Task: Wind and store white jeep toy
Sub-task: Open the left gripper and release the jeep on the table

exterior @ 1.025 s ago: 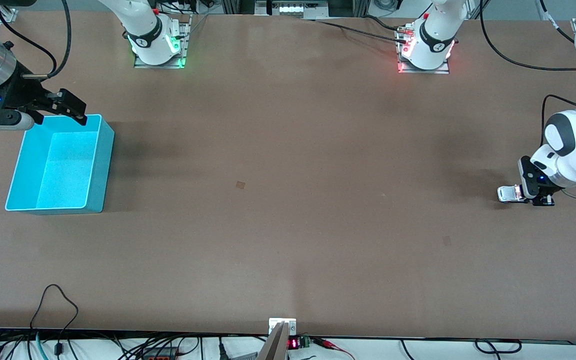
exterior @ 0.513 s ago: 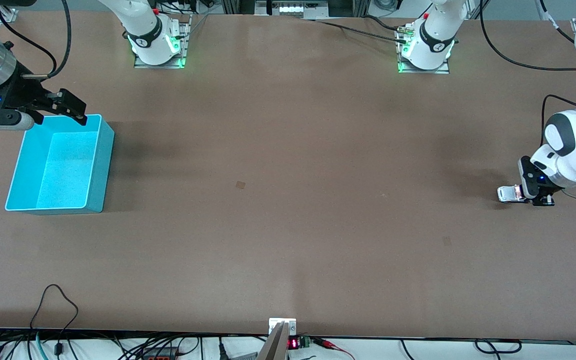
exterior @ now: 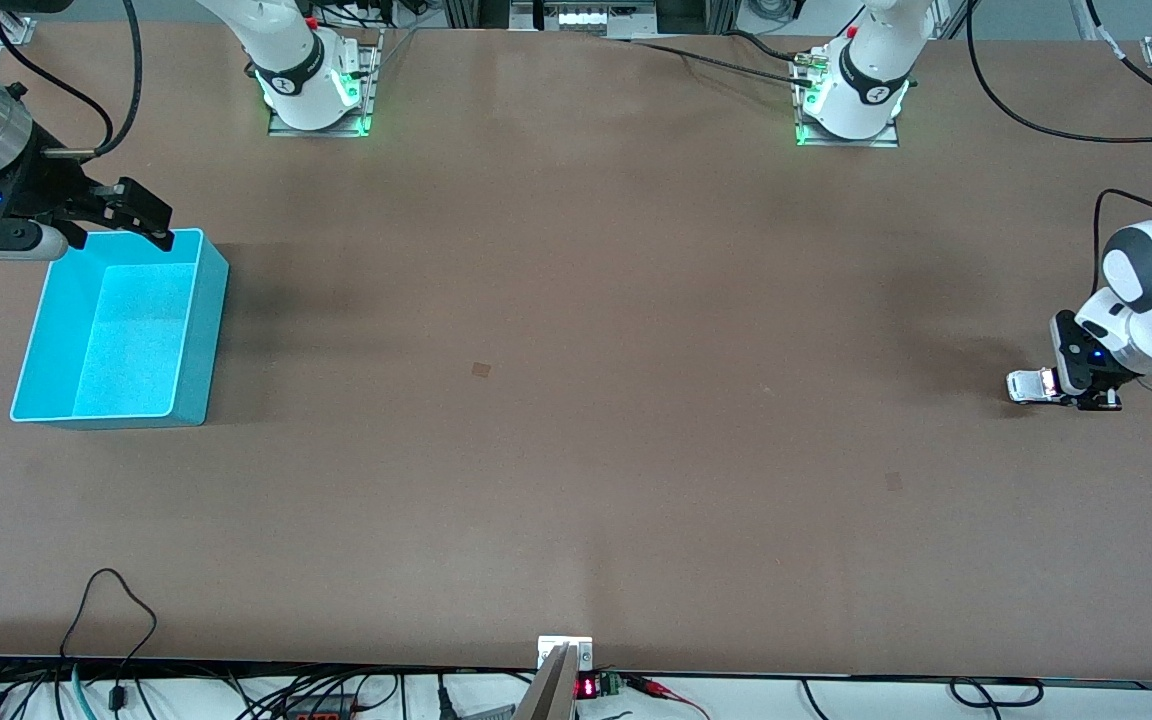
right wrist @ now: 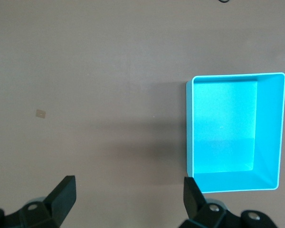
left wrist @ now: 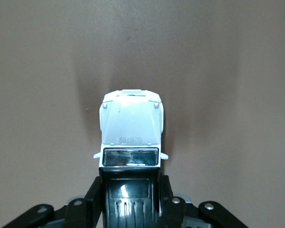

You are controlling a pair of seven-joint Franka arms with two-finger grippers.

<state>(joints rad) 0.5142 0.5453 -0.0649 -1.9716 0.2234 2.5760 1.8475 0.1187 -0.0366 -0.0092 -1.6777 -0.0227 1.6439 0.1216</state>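
Brown table (exterior: pixel 576 400), left gripper (exterior: pixel 1076 392) low, jaws clamping white jeep toy (left wrist: pixel 131 128), right gripper (exterior: pixel 141 215) over turquoise bin (exterior: pixel 191 340), jaws wide

Place: we take this for a robotics lab.
Worktop (exterior: pixel 576 300): we see a broad brown surface with two arm bases (exterior: pixel 311 85) bolted along one edge, lit green.
Wiring: we see black cables (exterior: pixel 116 600) and a small red digital readout (exterior: pixel 587 687) at the camera's edge.

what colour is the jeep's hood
White, on the white jeep toy; the left wrist view shows it best.
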